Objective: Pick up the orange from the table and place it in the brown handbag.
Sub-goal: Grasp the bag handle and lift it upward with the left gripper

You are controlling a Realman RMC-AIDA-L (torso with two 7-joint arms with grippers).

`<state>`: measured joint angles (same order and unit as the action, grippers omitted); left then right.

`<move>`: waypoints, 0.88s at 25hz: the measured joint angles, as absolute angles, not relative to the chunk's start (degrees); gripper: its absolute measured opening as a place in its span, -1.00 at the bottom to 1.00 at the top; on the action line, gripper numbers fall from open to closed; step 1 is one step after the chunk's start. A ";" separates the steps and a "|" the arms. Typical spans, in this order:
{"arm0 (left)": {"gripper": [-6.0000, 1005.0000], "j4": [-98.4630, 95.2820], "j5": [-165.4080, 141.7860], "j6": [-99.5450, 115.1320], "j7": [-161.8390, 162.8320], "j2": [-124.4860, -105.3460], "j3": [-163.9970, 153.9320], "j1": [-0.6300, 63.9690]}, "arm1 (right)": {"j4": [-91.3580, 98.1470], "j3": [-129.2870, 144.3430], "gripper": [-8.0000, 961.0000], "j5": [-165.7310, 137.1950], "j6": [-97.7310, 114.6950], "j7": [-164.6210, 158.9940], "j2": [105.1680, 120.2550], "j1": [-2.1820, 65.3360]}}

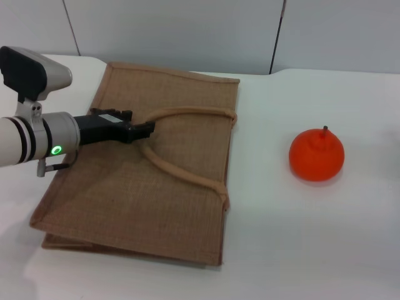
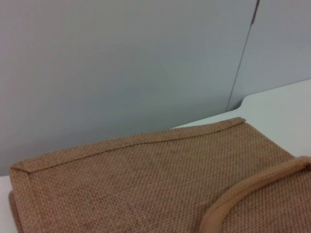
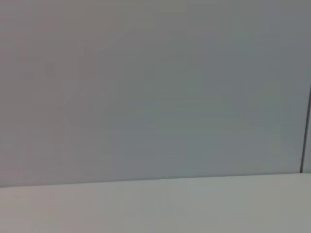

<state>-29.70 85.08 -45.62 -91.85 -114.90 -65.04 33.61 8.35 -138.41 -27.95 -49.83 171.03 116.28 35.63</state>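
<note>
The brown handbag lies flat on the white table, left of centre, one loop handle spread on top. The orange stands on the table to the bag's right, stem up, well apart from the bag. My left gripper is low over the bag's upper half, its tip at the near end of the handle loop; whether it touches the handle is unclear. The left wrist view shows the bag's woven face and a piece of handle. The right gripper is out of view.
A grey panelled wall runs behind the table's far edge. The right wrist view shows only bare tabletop and wall. White table surface lies between the bag and the orange and in front of both.
</note>
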 joint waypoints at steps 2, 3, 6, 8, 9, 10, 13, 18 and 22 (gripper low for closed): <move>0.32 -29.70 85.08 -45.61 -91.72 -114.86 -65.04 33.61 | 8.35 -138.37 0.81 -27.95 -49.83 171.03 116.28 35.61; 0.32 -29.70 85.08 -45.61 -91.70 -114.85 -65.03 33.63 | 8.35 -138.35 0.81 -27.95 -49.83 171.03 116.28 35.61; 0.32 -29.70 85.08 -45.58 -91.69 -114.84 -65.03 33.78 | 8.35 -138.33 0.81 -27.95 -49.83 171.03 116.28 35.60; 0.32 -29.66 85.08 -45.39 -91.67 -114.82 -65.04 33.91 | 8.35 -138.34 0.81 -27.95 -49.83 171.03 116.28 35.59; 0.32 -29.66 85.08 -45.39 -91.67 -114.82 -65.04 33.91 | 8.35 -138.34 0.81 -27.95 -49.83 171.03 116.28 35.59; 0.32 -29.65 85.08 -45.32 -91.67 -114.82 -65.04 33.93 | 8.35 -138.34 0.81 -27.95 -49.83 171.03 116.28 35.59; 0.32 -29.58 85.08 -45.24 -91.67 -114.80 -65.03 33.95 | 8.35 -138.34 0.81 -27.95 -49.83 171.03 116.28 35.62; 0.32 -28.19 85.08 -45.13 -91.66 -114.69 -65.04 34.67 | 8.35 -138.34 0.81 -27.95 -49.83 171.03 116.28 35.64; 0.32 -27.46 85.08 -45.08 -91.66 -114.53 -65.04 35.18 | 8.35 -138.34 0.81 -27.94 -49.83 171.03 116.28 35.67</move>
<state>-27.47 85.08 -45.08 -91.66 -114.53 -65.04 35.18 8.35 -138.34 -27.95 -49.83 171.03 116.28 35.67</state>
